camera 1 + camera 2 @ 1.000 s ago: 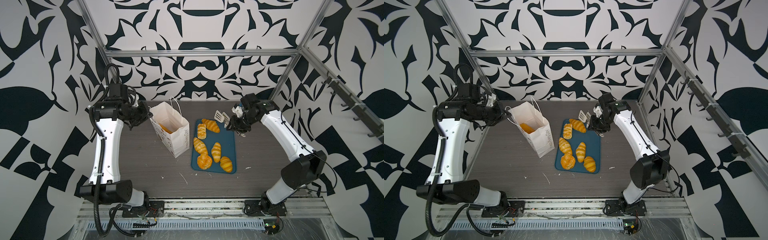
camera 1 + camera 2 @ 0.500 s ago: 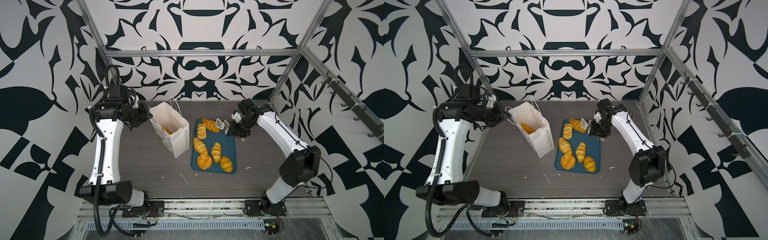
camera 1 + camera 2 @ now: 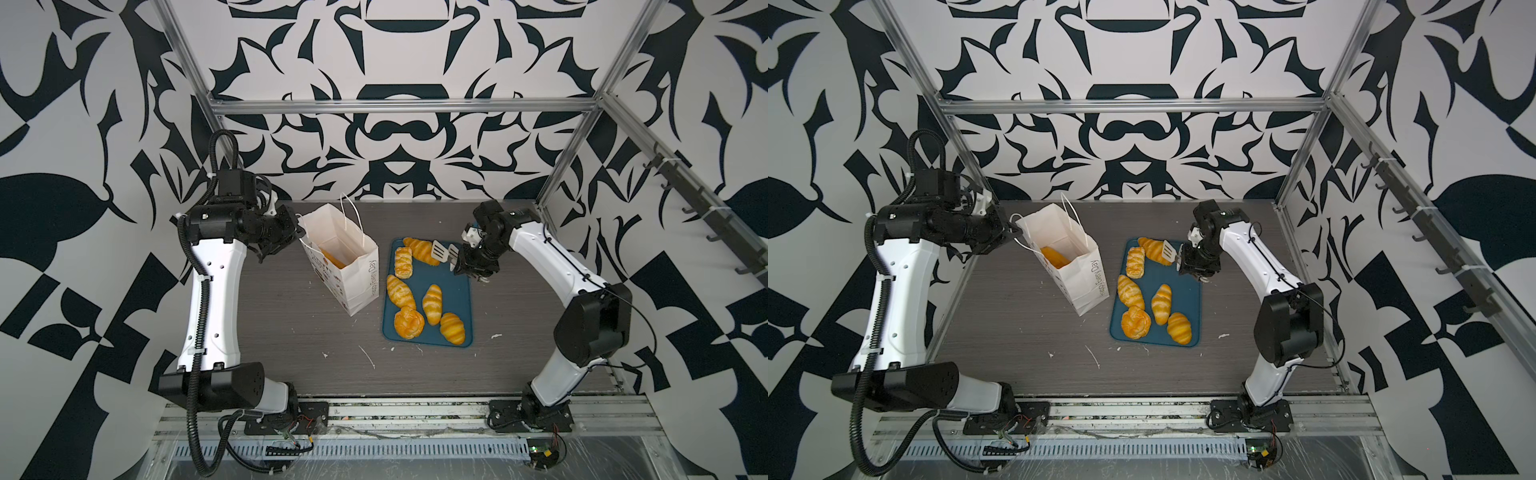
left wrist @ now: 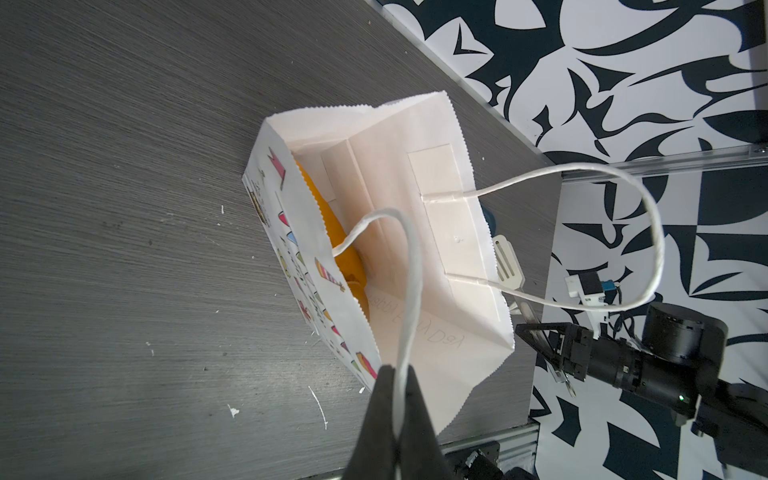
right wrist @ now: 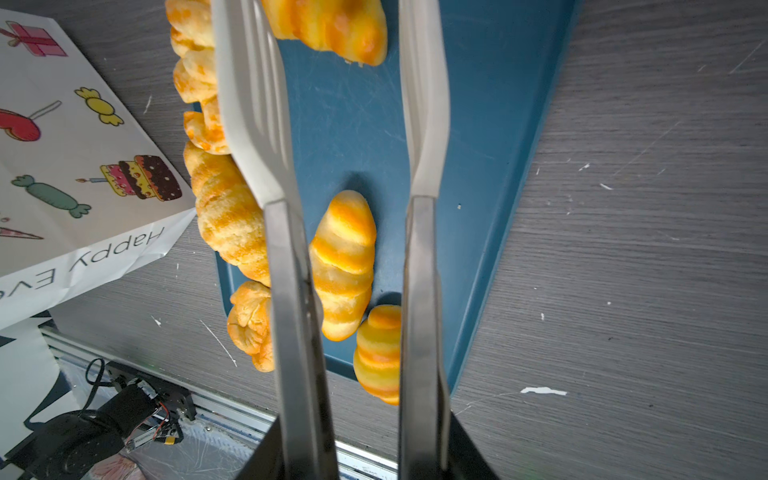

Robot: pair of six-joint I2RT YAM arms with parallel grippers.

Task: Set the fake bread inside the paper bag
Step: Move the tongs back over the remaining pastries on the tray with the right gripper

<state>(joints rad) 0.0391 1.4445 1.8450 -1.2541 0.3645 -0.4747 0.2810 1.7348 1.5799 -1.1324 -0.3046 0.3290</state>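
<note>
Change in the last sec: the right end effector (image 3: 467, 266) has come down near the tray's far right corner. The tongs (image 3: 441, 250) it carries now hang over the far end of the blue tray (image 3: 455, 291), at the right end of the long loaf (image 3: 419, 248) in both top views. It's clamped on the tongs' arms. The blades (image 5: 257, 124) stand apart w/ nothing btwn them; the wrist view shows only tray and bread through the gap. Whether a blade already touches the loaf: can't tell.

Nothing else moved. The left end effector (image 4: 395, 384) is still pressed together on the cord handle (image 4: 409, 291) of the paper bag (image 3: 358, 270). The bag stands leaning, mouth open, on the tabletop (image 3: 291, 332) just left of the tray. One orange piece (image 4: 336, 232) lies inside it. Same six pcs on the tray as a sec ago: the long loaf, a lattice pastry (image 3: 403, 262) beside it, three croissants (image 3: 432, 303) and a round bun (image 3: 409, 323) nearer the front.

Meaning for the task: prob. the approach for the next pick, w/ the loaf the likely target. No grab yet, so approx. one pc done, six to go. Next move needs the blades lowered either side of the loaf, then a squeeze. The loaf is long & glossy, so a grip near one end may let it pivot or slip.
</note>
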